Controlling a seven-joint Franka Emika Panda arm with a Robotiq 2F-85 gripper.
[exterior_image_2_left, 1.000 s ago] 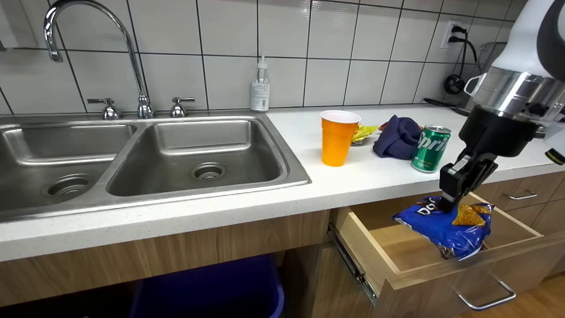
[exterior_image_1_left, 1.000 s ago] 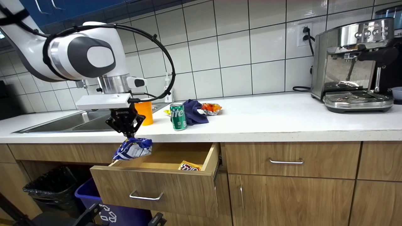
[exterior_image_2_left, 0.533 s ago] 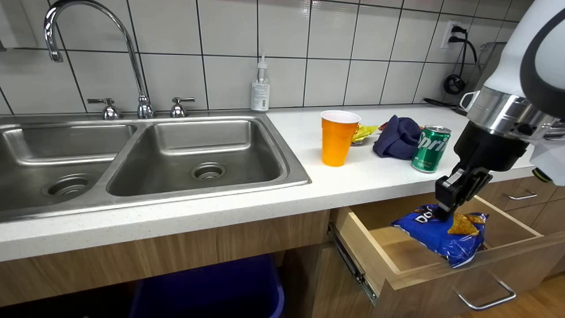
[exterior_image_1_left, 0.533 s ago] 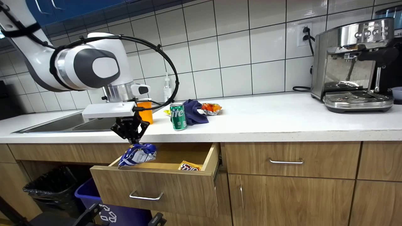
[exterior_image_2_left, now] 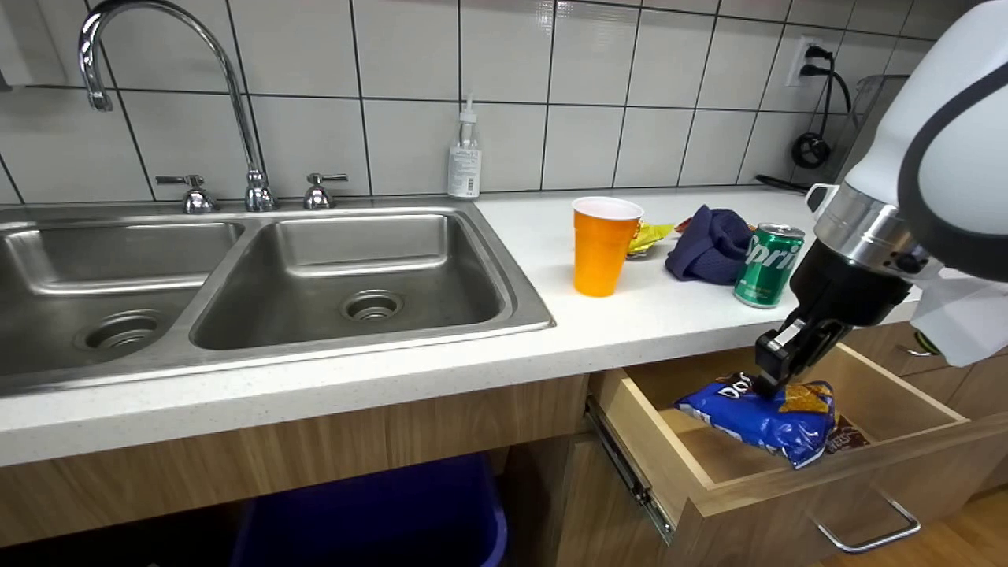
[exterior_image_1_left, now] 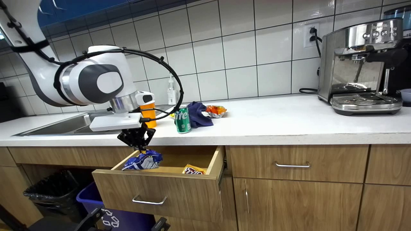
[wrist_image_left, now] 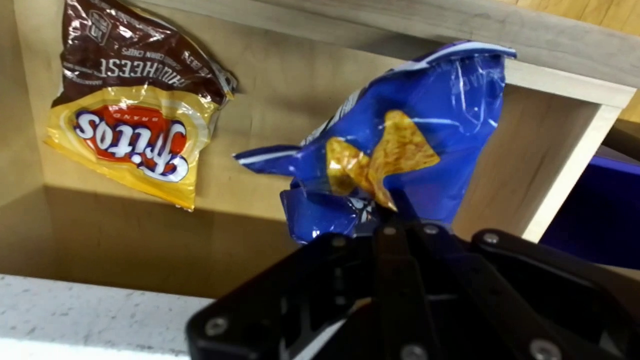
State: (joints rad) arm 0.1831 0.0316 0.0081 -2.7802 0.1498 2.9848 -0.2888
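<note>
Plainly, the white surface is the biggest hazard: its edge juts above the back of the drawer, so a lift that strays toward it could bump the tool. Next, the drawer itself stands pulled out on its runner; a knock on the front panel might slide it inward, out from under what is held. Lower down, outside the side wall, the purple bin could swallow anything dropped past that wall. Smaller again, the blue chip bag is tilted within the drawer's outline, near that wall, and one corner overlaps the front panel in the wrist view; let go there, it might drape over the rim. I cannot tell whether its underside touches the drawer's floor. The Fritos bag lies inside, a little apart, and a sideways drift might crush it. Smallest is the pinch: the tool's fingers are pressed together on a crease of the blue chip bag, so the thin wrapper could tear or slip under a hard tug.
</note>
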